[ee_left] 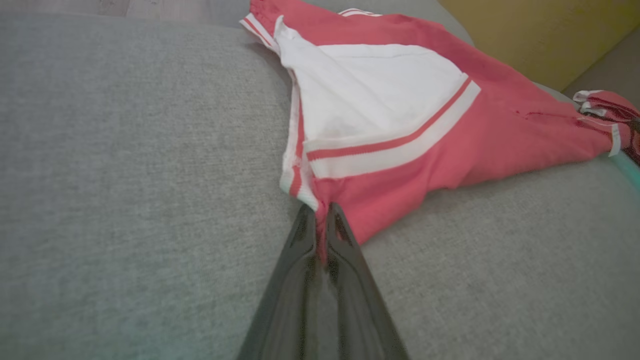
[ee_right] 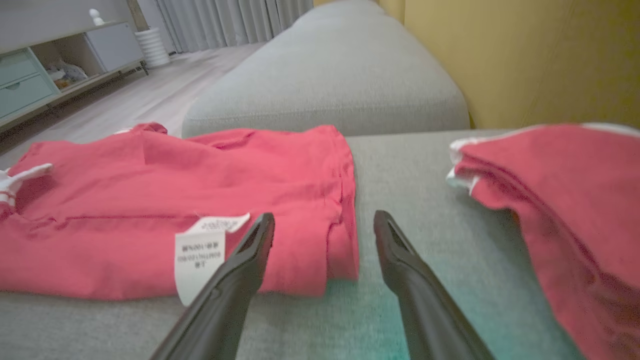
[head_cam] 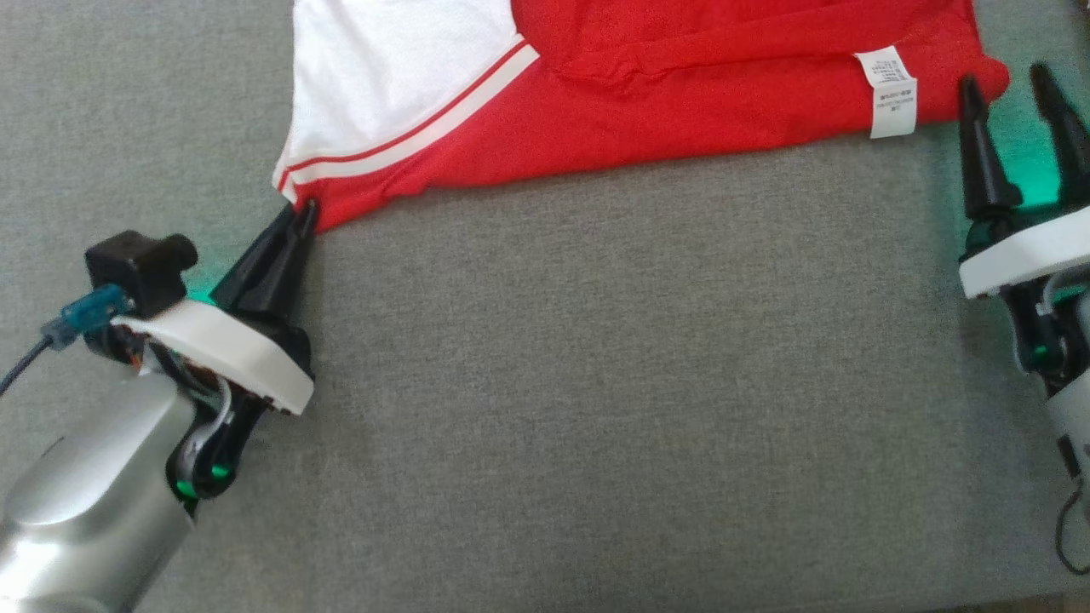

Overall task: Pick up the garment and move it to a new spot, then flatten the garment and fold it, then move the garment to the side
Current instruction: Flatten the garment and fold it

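Pinching the garment (head_cam: pixel 681 94) at its near striped corner, your left pincer (head_cam: pixel 305 214) is clenched; your right pincer (head_cam: pixel 1003 77) is released.

Nearest you, the grey sofa cushion (head_cam: pixel 596 383) carries everything. The red-and-white garment lies spread across its far part, its upper edge cut off in the head view. Your right pincer stands with its fingers apart just beside the garment's other near corner, by the white care label (head_cam: pixel 890 94). Beyond are a rounded sofa arm (ee_right: pixel 330 85), a yellow wall (ee_right: pixel 525 60), pale floor (ee_right: pixel 150 95) and curtains (ee_right: pixel 240 20). A cabinet (ee_right: pixel 30 75) with teal drawers has an open shelf whose contents are too blurred to name. The red fold (ee_right: pixel 565 200) at the right belongs to a separate garment.
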You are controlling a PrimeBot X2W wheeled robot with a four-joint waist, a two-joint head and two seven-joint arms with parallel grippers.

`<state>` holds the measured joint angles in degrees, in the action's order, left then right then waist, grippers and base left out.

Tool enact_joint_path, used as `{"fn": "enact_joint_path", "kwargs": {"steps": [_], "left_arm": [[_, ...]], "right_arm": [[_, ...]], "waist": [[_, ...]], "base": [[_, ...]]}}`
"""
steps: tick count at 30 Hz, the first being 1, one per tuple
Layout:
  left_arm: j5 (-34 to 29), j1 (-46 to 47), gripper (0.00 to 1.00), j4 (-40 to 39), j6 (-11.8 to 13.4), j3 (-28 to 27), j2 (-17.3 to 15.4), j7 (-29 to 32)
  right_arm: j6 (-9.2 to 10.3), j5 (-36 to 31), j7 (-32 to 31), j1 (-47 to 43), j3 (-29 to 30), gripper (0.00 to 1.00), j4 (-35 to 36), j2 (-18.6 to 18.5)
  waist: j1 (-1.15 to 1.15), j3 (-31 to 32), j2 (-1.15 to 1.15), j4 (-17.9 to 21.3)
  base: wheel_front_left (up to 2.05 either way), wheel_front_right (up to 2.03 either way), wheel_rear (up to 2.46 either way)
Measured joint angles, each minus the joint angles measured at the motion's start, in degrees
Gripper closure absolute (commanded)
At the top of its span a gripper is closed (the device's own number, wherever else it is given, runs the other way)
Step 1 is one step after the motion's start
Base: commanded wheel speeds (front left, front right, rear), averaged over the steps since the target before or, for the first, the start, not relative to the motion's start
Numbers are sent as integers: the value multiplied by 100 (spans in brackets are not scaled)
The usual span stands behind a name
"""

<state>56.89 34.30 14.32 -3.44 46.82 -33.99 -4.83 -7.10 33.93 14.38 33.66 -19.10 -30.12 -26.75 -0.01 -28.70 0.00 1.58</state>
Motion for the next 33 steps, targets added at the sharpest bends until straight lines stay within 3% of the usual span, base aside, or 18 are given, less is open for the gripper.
{"fn": "enact_joint_path", "kwargs": {"steps": [6, 7, 9, 15, 19, 24, 33], "left_arm": [[-222, 8, 100, -11, -116, 160, 3, -196], [-250, 7, 100, -11, -136, 177, 1, -237], [-253, 7, 100, -8, -167, 213, 2, -292], [-300, -24, 100, 29, -218, 285, 1, -400], [-298, -199, 100, -53, -246, 324, -71, -485], [-190, -818, 100, -436, -241, 374, -401, -543], [-53, -1984, 100, -1305, 186, 608, -849, -583]], "right_arm": [[0, 371, -207, 271, -325, 0, -734, 76], [0, 447, -243, 346, -356, 16, -811, 81], [0, 583, -271, 470, -475, 100, -934, 82], [0, 980, -287, 487, -824, 100, -1039, 12], [0, 1276, -263, 181, -1036, 100, -778, -297], [0, 1597, -245, -664, -1279, 100, -231, -737], [-1, 1852, -225, -2062, -1154, 100, 617, -1228]], "waist": [[1, 55, 0, -99], [1, 66, 0, -107], [1, 101, 0, -124], [1, 302, 0, -168], [1, 527, 0, -169], [0, 866, 0, -139], [-1, 1225, 0, -16]], "base": [[0, 0, 0], [0, 0, 0], [0, 0, 0], [0, 0, 0], [0, 0, 0], [0, 0, 0], [0, 0, 0]]}}
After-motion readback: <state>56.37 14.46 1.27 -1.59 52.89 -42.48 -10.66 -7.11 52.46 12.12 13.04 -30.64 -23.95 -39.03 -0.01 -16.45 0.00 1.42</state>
